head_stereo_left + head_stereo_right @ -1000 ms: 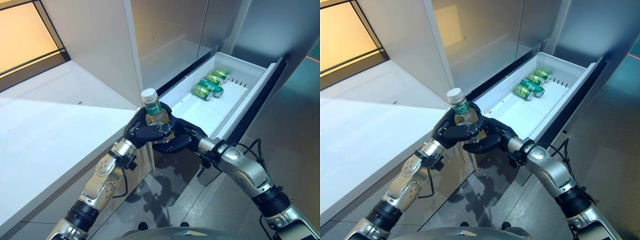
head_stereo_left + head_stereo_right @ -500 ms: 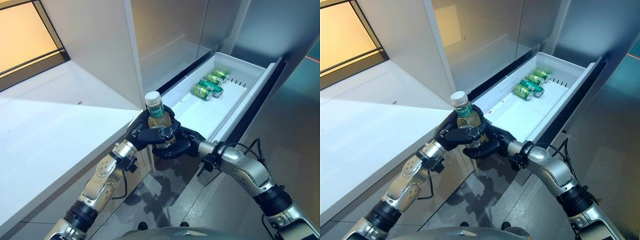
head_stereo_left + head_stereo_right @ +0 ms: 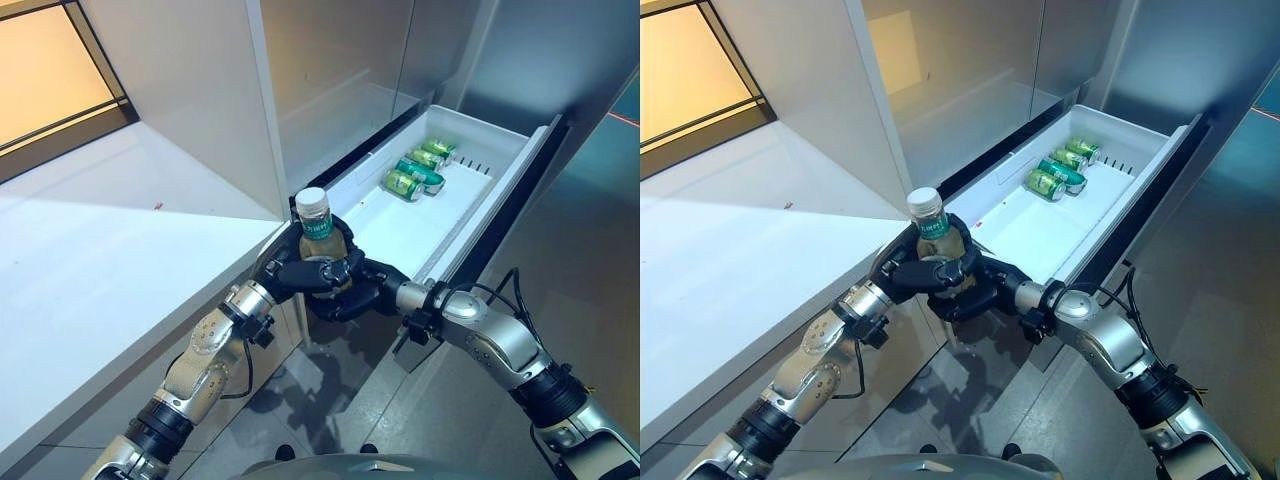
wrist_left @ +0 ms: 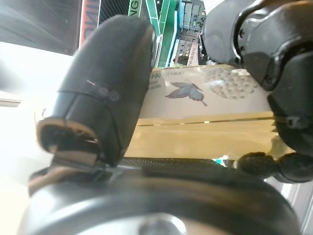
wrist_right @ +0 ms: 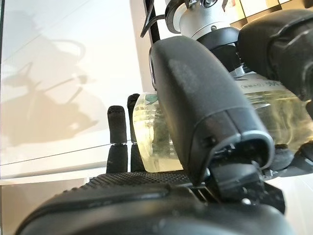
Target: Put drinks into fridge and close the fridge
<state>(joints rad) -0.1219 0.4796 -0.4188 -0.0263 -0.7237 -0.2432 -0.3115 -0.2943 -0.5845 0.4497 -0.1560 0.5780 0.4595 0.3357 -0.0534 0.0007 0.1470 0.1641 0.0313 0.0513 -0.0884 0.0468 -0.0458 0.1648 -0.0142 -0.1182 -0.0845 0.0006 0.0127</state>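
A bottle (image 3: 318, 234) with a white cap, a green label and pale yellow drink stands upright between both hands, just off the near corner of the open white fridge drawer (image 3: 400, 228). My left hand (image 3: 298, 276) is curled round its body from the left. My right hand (image 3: 358, 297) is curled round its lower part from the right. In the left wrist view the thumb (image 4: 107, 83) lies on the bottle (image 4: 205, 117). In the right wrist view the thumb (image 5: 205, 107) presses the bottle (image 5: 149, 132). Green cans (image 3: 415, 170) lie at the drawer's far end.
A white counter (image 3: 100, 250) runs along the left. A white cabinet wall (image 3: 190, 90) rises behind it, beside the fridge opening. The drawer's dark front panel (image 3: 510, 210) sticks out over the grey floor (image 3: 590, 260) at the right.
Both hands and the bottle have moved a little to the right and down, closer to the drawer's near corner. The cans have not moved.
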